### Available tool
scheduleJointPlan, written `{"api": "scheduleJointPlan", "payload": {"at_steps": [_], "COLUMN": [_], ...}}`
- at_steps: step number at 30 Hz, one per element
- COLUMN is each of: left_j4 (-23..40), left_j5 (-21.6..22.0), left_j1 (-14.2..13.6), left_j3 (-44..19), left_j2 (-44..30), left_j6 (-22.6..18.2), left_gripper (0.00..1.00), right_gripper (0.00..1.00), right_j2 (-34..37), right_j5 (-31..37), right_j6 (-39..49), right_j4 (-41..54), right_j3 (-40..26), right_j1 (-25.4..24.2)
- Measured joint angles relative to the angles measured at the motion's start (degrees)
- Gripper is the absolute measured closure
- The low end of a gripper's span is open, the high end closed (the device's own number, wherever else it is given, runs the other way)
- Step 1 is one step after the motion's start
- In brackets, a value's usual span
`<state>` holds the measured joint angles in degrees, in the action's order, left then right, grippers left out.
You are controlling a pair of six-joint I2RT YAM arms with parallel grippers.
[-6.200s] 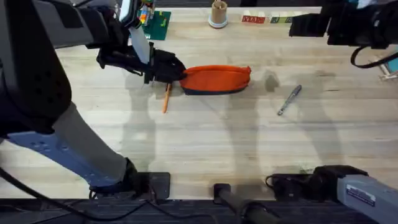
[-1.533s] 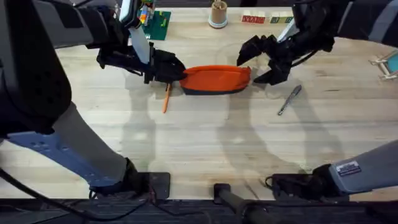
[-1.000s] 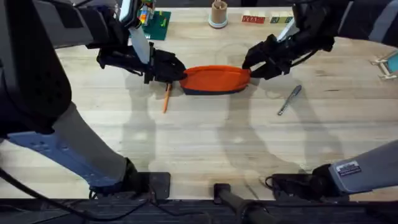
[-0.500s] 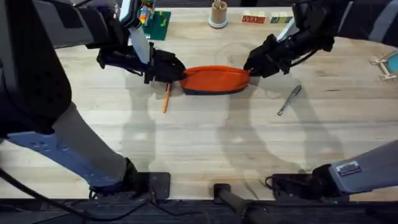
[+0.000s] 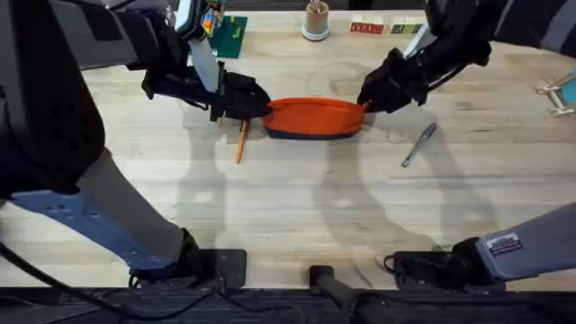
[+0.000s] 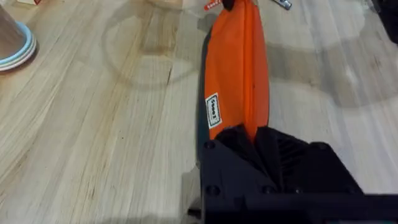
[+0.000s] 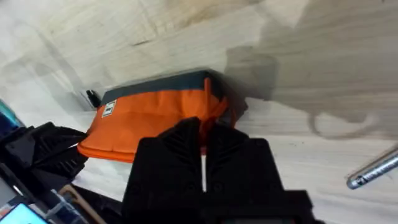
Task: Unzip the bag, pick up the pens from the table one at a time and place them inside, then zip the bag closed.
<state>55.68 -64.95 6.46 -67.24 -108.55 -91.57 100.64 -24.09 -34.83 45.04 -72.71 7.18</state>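
The orange bag [image 5: 313,116] lies on the table [image 5: 297,207] with its zipper closed along the top. My left gripper [image 5: 254,104] is shut on the bag's left end; in the left wrist view the bag [image 6: 236,81] runs away from that gripper [image 6: 254,135]. My right gripper [image 5: 367,97] sits at the bag's right end, and its fingers [image 7: 180,163] are pressed together over the orange zipper pull [image 7: 221,112]. An orange pen [image 5: 240,142] lies just in front of the bag's left end. A silver-grey pen [image 5: 418,144] lies to the bag's right, seen as a silver-grey pen [image 7: 373,169] in the right wrist view.
At the back edge stand a wooden cup [image 5: 316,20], a green board with coloured blocks [image 5: 229,36] and a red box [image 5: 366,28]. A small wooden frame with teal fabric stands at the far right. The near half of the table is bare wood.
The right arm came in from the far right with its gripper open, reached the bag's right end and shut there. The left gripper and the pens have not moved.
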Motion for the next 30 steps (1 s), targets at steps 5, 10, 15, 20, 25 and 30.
{"api": "scheduleJointPlan", "payload": {"at_steps": [5,10,15,20,25,30], "left_j4": [0.0,-0.2,-0.2,-0.2,-0.2,-0.2], "left_j5": [0.0,0.0,0.0,0.0,0.0,0.0], "left_j1": [0.0,0.0,0.0,0.0,0.0,0.0], "left_j3": [0.0,0.0,0.0,0.0,0.0,0.0], "left_j2": [0.0,0.0,0.0,0.0,0.0,0.0], "left_j6": [0.0,0.0,0.0,0.0,0.0,0.0], "left_gripper": [0.958,0.958,0.958,0.958,0.958,0.958], "right_gripper": [0.969,0.969,0.971,0.971,0.970,0.971], "right_j2": [0.0,0.0,0.0,0.0,0.0,0.0], "right_j5": [1.7,3.7,4.4,5.1,5.7,6.2], "right_j6": [0.8,2.3,3.0,3.7,4.6,5.1], "right_j4": [2.2,6.3,6.7,6.1,3.8,1.9], "right_j3": [-2.7,-6.1,-7.1,-7.1,-7.1,-7.2], "right_j1": [0.1,0.1,0.2,1.5,3.5,5.6]}}
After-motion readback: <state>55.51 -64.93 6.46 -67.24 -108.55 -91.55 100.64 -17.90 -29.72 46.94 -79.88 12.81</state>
